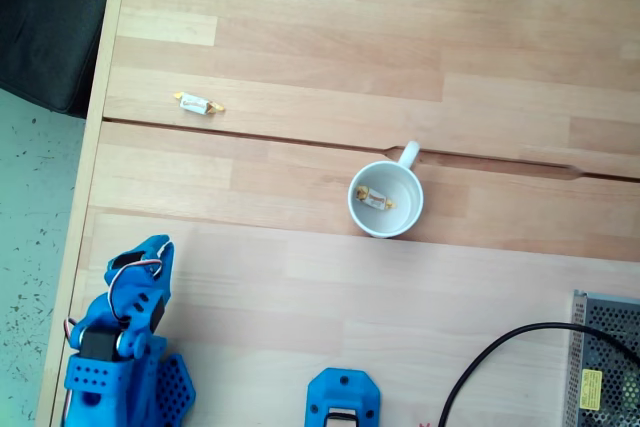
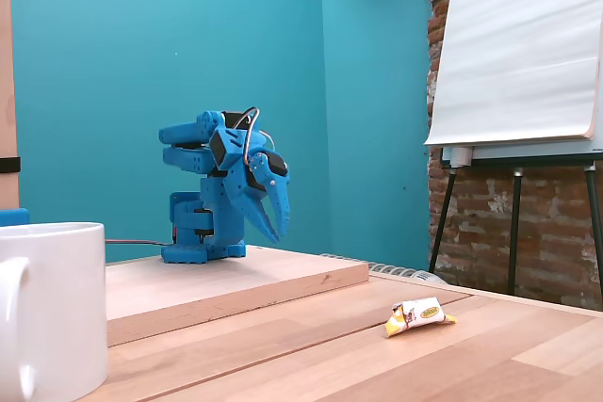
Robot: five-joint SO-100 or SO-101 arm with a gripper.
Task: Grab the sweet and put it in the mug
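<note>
A white mug [image 1: 352, 199] stands upright near the middle of the wooden table, handle pointing away from the arm; it is also at the left edge in a fixed view [image 2: 47, 313]. A small wrapped sweet [image 1: 375, 199] with yellow ends lies inside it. An identical-looking sweet [image 1: 198, 103] lies on the bare table, far left of the mug, and shows side-on as well [image 2: 419, 315]. The blue arm is folded at its base, bottom left. Its gripper [image 2: 275, 231] [image 1: 150, 252] points down, shut and holding nothing, well away from both sweets and the mug.
A black cable [image 1: 500, 357] and a metal box [image 1: 605, 362] sit at the bottom right. A blue part [image 1: 342, 399] lies at the bottom edge. The table's left edge [image 1: 95, 147] runs close to the arm. The arm stands on a raised board [image 2: 236, 280].
</note>
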